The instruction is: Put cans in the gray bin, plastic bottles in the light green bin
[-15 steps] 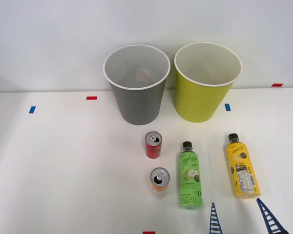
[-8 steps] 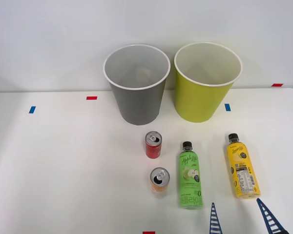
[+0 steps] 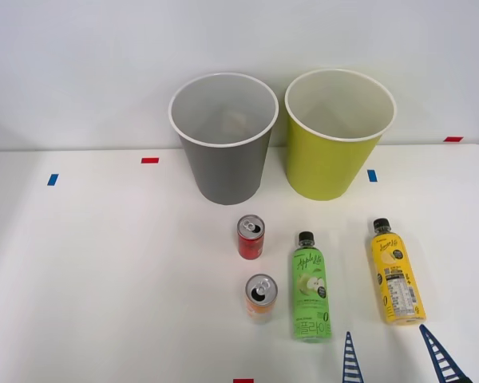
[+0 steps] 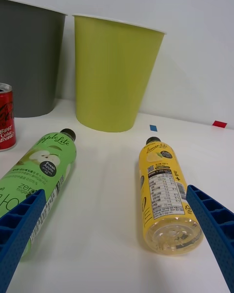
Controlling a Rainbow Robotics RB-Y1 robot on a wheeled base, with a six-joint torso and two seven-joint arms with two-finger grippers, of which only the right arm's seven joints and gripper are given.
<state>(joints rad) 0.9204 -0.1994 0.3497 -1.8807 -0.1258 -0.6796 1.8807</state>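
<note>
— While you look down from the front, where do the bins stand?
— At the far side of the white surface (image 3: 104, 263), against the wall. The gray bin (image 3: 223, 148) is on the left and the light green bin (image 3: 335, 144) just beside it on the right; both are upright with their white rims up.

— And the cans?
— Both upright, in front of the gray bin. The red can (image 3: 251, 237) is nearer the bin, the orange can (image 3: 260, 297) closer to the robot, a small gap between them.

— The bottles?
— Both lying on their sides, black caps toward the bins. The green apple bottle (image 3: 311, 287) lies just right of the cans; the yellow bottle (image 3: 396, 273) lies further right, apart from it.

— What about the right gripper (image 3: 395, 359)?
— It is at the near edge, jaws spread wide and holding nothing. One blue ribbed finger (image 3: 350, 359) is just off the base of the green apple bottle, the other (image 3: 441, 355) just right of the yellow bottle's base. From the wrist, the yellow bottle (image 4: 163, 195) lies between the two fingers, close to the one (image 4: 214, 229) on its side, and the green apple bottle (image 4: 41, 176) runs beside the other finger (image 4: 19, 234), which covers its lower end.

— Anything else on the surface?
— Small blue and red tape marks (image 3: 150, 160) here and there
</note>
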